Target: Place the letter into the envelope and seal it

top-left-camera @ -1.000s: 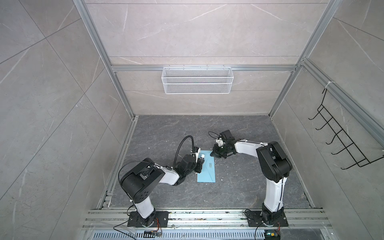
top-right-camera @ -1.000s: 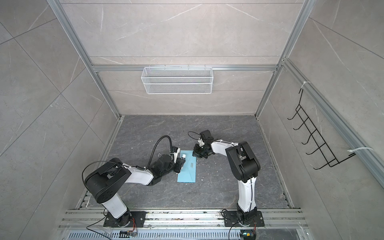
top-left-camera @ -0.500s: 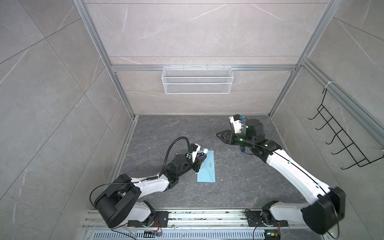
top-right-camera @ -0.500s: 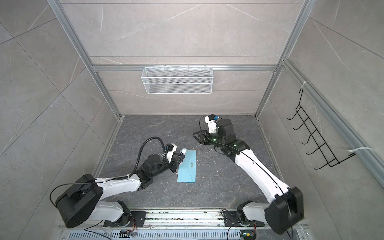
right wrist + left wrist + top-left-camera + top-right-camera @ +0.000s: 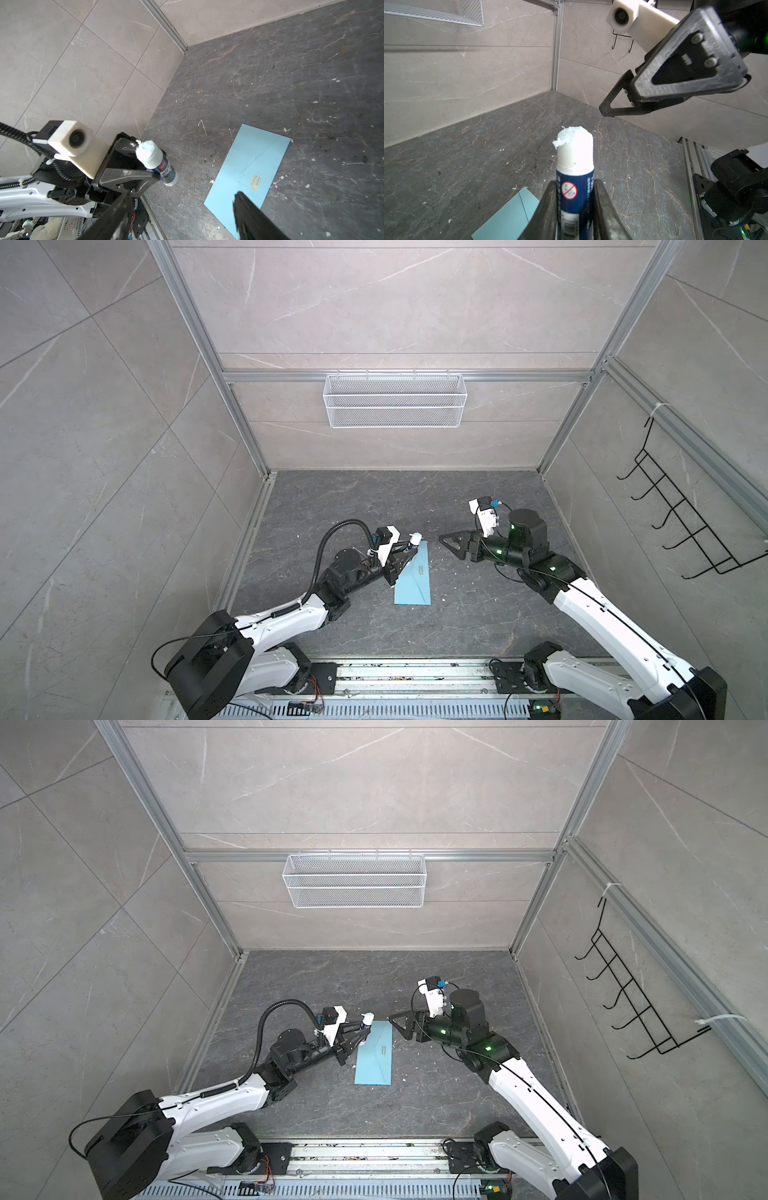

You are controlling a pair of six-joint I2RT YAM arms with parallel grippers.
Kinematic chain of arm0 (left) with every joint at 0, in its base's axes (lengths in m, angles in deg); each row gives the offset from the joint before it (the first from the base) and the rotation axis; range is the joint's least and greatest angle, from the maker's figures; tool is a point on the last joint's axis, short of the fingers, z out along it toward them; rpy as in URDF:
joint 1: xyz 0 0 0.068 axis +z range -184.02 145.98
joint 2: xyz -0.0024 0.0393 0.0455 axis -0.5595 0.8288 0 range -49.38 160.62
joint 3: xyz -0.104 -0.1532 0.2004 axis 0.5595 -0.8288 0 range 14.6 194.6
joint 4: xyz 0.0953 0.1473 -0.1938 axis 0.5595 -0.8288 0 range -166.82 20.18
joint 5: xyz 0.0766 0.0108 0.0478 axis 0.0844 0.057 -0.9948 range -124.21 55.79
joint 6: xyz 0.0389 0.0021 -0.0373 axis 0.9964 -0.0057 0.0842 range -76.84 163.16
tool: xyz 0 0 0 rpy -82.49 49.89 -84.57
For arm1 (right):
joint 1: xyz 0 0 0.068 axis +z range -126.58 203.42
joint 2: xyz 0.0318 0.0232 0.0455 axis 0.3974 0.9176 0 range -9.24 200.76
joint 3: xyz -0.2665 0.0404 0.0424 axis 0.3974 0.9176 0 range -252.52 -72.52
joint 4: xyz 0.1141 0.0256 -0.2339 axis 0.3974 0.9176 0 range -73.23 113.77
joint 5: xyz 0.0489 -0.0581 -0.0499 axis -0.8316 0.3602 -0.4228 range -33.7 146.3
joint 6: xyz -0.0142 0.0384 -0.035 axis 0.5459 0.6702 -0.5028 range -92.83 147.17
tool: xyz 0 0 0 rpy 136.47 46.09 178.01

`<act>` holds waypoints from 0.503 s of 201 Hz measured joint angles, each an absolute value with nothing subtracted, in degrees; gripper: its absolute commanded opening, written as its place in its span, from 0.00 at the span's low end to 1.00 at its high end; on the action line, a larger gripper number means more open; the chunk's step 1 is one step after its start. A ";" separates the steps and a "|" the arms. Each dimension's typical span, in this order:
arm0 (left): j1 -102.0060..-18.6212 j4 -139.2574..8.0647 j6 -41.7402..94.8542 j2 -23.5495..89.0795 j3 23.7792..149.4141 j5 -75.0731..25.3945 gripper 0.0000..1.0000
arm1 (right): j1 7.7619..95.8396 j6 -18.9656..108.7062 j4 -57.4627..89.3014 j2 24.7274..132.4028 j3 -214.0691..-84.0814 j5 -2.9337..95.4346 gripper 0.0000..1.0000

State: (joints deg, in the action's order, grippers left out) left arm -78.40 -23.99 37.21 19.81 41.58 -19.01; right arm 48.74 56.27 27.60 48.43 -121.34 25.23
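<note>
Envelope lies flat, long axis running front to back.

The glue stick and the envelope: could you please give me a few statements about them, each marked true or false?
The left gripper is shut on the glue stick. True.
The glue stick is capped. False: its white glue tip is bare.
The envelope lies flat on the table. True.
The right gripper grips the envelope. False: it is open, holding nothing.
</note>
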 measured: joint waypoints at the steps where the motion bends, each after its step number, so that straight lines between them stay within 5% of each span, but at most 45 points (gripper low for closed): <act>1: -78.40 -24.08 37.23 19.81 41.58 -19.01 0.00 | 48.78 56.25 27.60 48.41 -121.34 25.23 0.81; 47: -78.40 -27.29 39.70 19.79 41.91 -19.01 0.00 | 53.98 53.83 33.89 49.29 -125.56 30.50 0.89; 101: -78.43 -35.40 44.33 18.87 43.28 -21.26 0.00 | 67.32 47.84 48.65 58.58 -145.08 50.85 0.90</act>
State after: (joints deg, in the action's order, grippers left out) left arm -78.43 -35.40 44.33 18.87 43.28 -21.26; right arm 67.32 47.84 48.65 58.58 -145.08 50.85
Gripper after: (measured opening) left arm 0.260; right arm 0.895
